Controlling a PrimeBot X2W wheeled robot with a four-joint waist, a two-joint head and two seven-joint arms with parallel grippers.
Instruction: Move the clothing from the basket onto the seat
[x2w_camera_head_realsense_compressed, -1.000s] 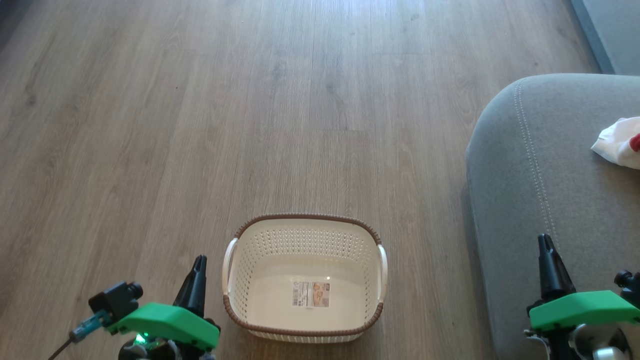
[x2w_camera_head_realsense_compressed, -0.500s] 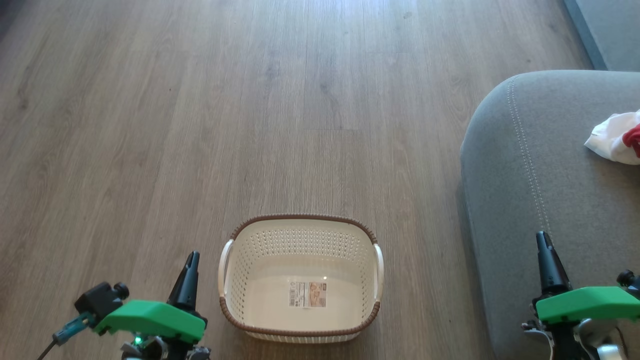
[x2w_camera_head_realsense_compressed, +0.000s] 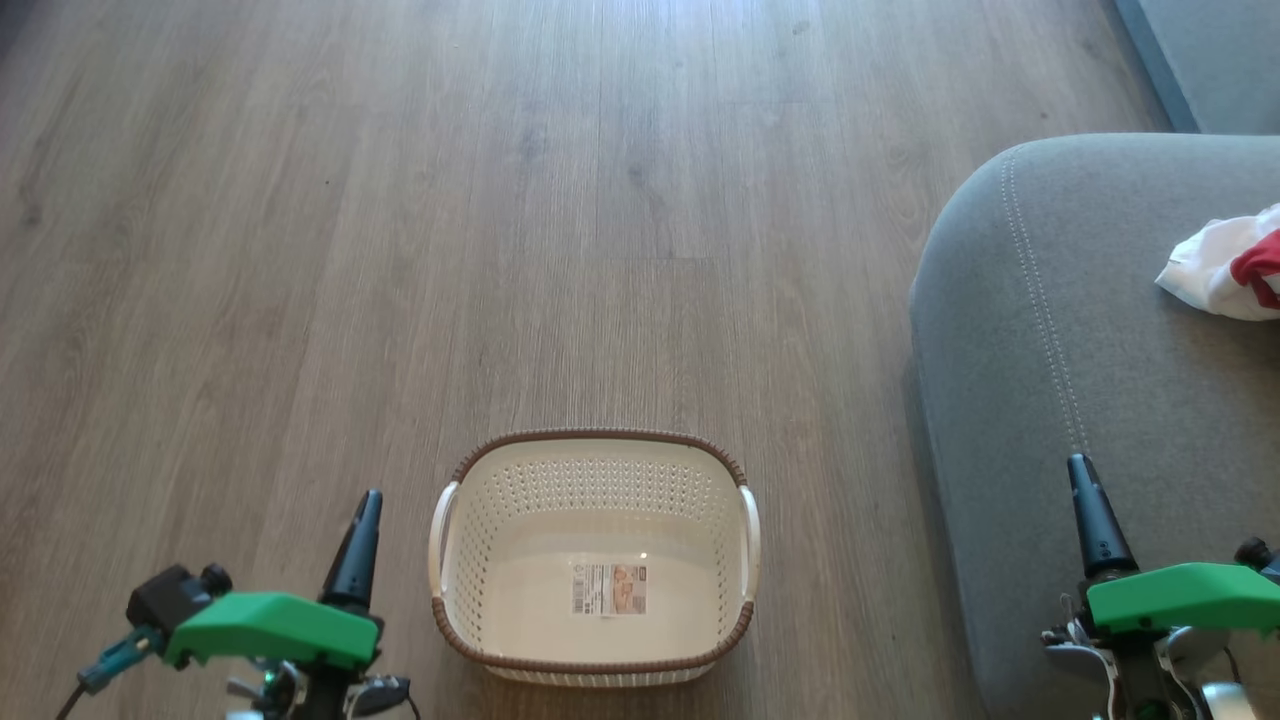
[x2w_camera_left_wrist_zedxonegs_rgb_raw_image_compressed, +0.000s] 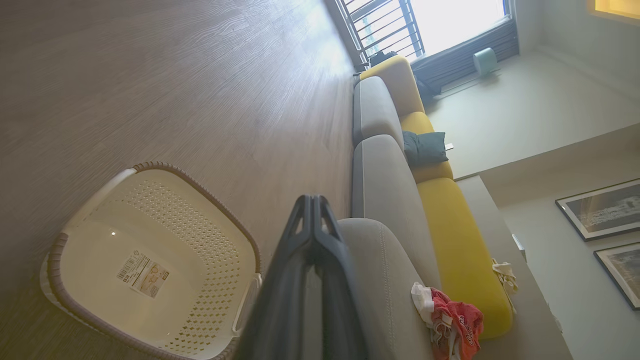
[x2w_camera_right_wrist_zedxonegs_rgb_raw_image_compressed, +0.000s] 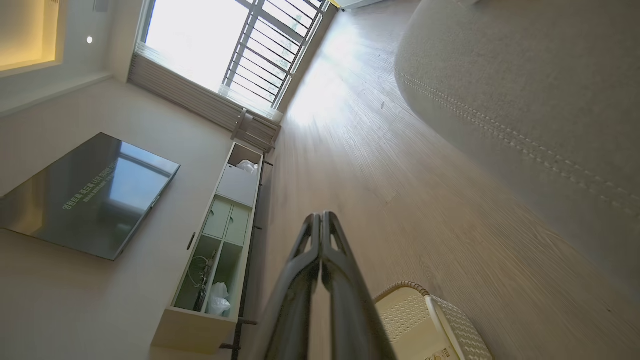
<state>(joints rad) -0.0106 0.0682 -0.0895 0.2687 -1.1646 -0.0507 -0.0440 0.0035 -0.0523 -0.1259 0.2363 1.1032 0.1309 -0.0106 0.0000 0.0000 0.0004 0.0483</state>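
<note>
Head view: basket (x2w_camera_head_realsense_compressed: 598, 437) on floor (x2w_camera_head_realsense_compressed: 300, 250), left gripper (x2w_camera_head_realsense_compressed: 366, 510) just beside it, right gripper (x2w_camera_head_realsense_compressed: 1082, 480) over the seat (x2w_camera_head_realsense_compressed: 1040, 380) edge. Clothing (x2w_camera_head_realsense_compressed: 1222, 268), red and white, lies on seat, far right.
Left wrist: jaws pressed together, empty; clothing (x2w_camera_left_wrist_zedxonegs_rgb_raw_image_compressed: 450, 320) bunched on seat, basket (x2w_camera_left_wrist_zedxonegs_rgb_raw_image_compressed: 200, 192) lower left.
Right wrist: jaws closed, empty; basket corner beside fingers.

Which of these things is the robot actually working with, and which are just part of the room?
Job: basket, empty; red and white clothing; grey seat it lies on.
Just there: television; shelf unit; teal pillow; framed pictures.
</note>
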